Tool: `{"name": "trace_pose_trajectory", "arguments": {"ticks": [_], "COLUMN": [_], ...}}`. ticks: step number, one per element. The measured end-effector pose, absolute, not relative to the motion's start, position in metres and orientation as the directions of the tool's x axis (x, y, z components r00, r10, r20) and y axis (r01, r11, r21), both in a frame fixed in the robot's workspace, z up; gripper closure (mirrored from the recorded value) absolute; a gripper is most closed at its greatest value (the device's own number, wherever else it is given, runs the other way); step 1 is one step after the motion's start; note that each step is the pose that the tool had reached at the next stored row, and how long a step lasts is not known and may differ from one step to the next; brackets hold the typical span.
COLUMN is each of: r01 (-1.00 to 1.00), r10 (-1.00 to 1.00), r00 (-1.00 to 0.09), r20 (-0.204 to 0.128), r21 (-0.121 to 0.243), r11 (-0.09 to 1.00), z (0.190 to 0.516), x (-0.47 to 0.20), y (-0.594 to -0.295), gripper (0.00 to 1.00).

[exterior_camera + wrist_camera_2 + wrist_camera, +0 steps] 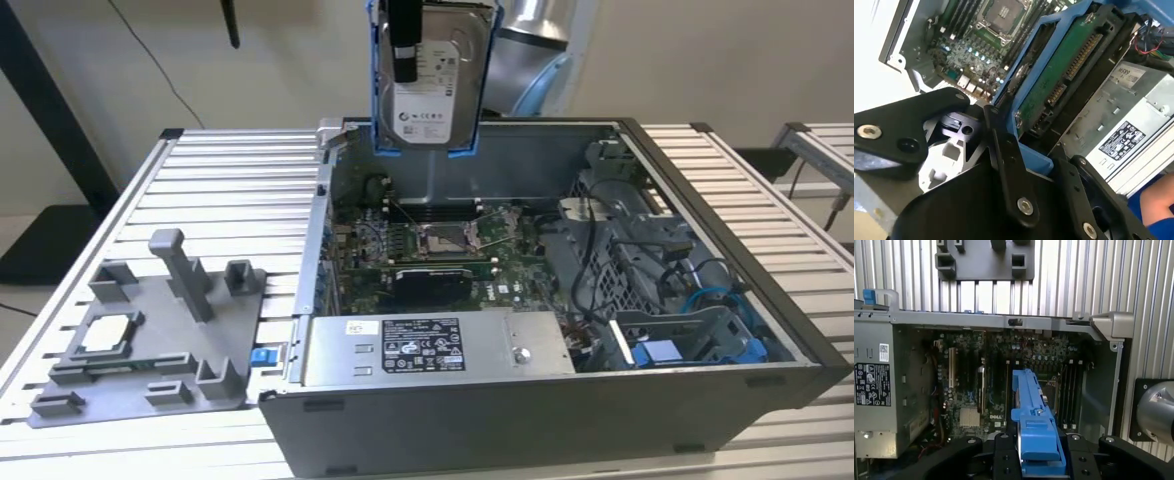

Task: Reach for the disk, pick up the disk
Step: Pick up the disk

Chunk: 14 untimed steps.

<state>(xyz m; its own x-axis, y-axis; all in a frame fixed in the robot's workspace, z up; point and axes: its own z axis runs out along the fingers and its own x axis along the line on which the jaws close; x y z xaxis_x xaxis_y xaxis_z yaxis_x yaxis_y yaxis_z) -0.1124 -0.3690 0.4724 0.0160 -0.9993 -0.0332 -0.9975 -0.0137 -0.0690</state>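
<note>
The disk (430,85), a silver drive with a white label and blue carrier rails, hangs upright in the air above the back wall of the open computer case (534,420). My gripper (422,40) is shut on it from above, with one black finger (400,45) lying across its labelled face. In the second wrist view the disk's green circuit-board underside (1066,70) and blue rail show between the black fingers (1004,150). In the first wrist view the disk (1033,410) is seen edge-on, clamped between the fingers (1002,450), with the motherboard far below.
The case holds a motherboard (434,245), a silver power supply (427,345) at the front and a blue bracket (667,350) among cables on the exterior view's right. A grey tray (147,345) with a small square chip (107,333) lies on the slatted table (227,190).
</note>
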Motion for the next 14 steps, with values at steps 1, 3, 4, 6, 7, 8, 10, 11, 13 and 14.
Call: {"name": "trace_pose_trajectory", "arguments": {"ticks": [1, 3, 4, 6, 7, 8, 10, 11, 13, 14], "r01": [-0.998, -0.998, -0.998, -0.998, -0.998, -0.998, -0.998, -0.998, -0.998, -0.998], "r10": [-0.999, -0.999, -0.999, -0.999, -0.999, -0.999, -0.999, -0.999, -0.999, -0.999], "r00": [0.016, 0.016, 0.016, 0.016, 0.016, 0.016, 0.016, 0.016, 0.016, 0.016], "r20": [-0.033, -0.033, -0.033, -0.033, -0.033, -0.033, -0.033, -0.033, -0.033, -0.033], "r21": [-0.069, -0.068, -0.067, -0.065, -0.065, -0.064, -0.062, -0.062, -0.060, -0.059], "r11": [-0.014, -0.014, -0.014, -0.014, -0.014, -0.014, -0.014, -0.014, -0.014, -0.014], "z": [0.473, 0.475, 0.476, 0.478, 0.478, 0.479, 0.481, 0.482, 0.483, 0.484], "x": [-0.110, -0.105, -0.102, -0.095, -0.093, -0.090, -0.084, -0.081, -0.074, -0.070], "y": [-0.369, -0.369, -0.369, -0.369, -0.369, -0.369, -0.369, -0.369, -0.369, -0.369], "gripper": [1.00, 1.00, 1.00, 1.00, 1.00, 1.00, 1.00, 1.00, 1.00, 1.00]}}
